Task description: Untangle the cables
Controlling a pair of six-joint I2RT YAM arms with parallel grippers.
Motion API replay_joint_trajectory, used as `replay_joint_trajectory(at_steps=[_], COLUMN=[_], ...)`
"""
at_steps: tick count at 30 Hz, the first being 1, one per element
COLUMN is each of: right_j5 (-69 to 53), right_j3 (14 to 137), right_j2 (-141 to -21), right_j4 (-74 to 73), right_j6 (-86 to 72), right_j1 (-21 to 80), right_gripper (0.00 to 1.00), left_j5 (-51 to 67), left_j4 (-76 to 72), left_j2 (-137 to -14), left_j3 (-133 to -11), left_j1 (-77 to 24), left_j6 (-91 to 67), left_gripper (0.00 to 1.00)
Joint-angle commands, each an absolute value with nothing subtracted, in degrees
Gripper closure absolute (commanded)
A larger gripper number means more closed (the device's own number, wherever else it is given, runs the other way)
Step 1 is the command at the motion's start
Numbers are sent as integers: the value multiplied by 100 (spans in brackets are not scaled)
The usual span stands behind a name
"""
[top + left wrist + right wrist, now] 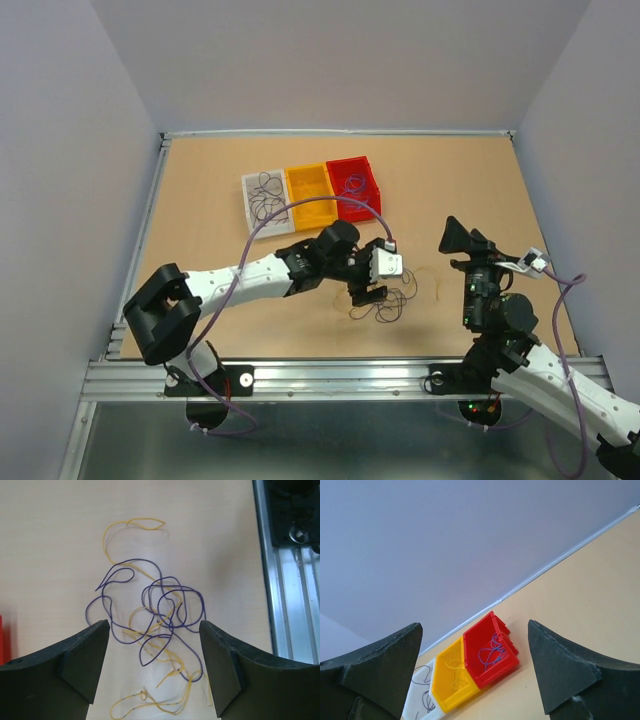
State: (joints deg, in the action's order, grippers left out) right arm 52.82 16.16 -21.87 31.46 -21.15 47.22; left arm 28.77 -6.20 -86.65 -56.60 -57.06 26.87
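my left wrist view shows the left gripper [155, 632] spread wide above the cables [161, 605], purple and yellow loops lying on the table [50, 555]. the right wrist view shows the right gripper [475, 630], also spread, facing the red bin [500, 673] with purple wire inside.

Pale grey walls [330, 60]; tan tabletop [470, 190]; aluminium front rail [350, 378]
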Motion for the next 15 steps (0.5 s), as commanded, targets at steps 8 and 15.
replay_joint_trajectory(at_steps=[8,15], right_j5=[5572,5476], right_j3=[1468,1459], right_j2=[-2109,-2188], right_j4=[3103,3111], right_j6=[-2074,-2162], right_j1=[4737,4737], right_gripper=[9,10], left_j5=[2831,2250], left_j4=[-563,-545], left_j2=[-9895,-10362], left_j3=[-6485,-6777], left_j1=[-5959,-5959], left_j6=[2364,2206], left_gripper=[40,97])
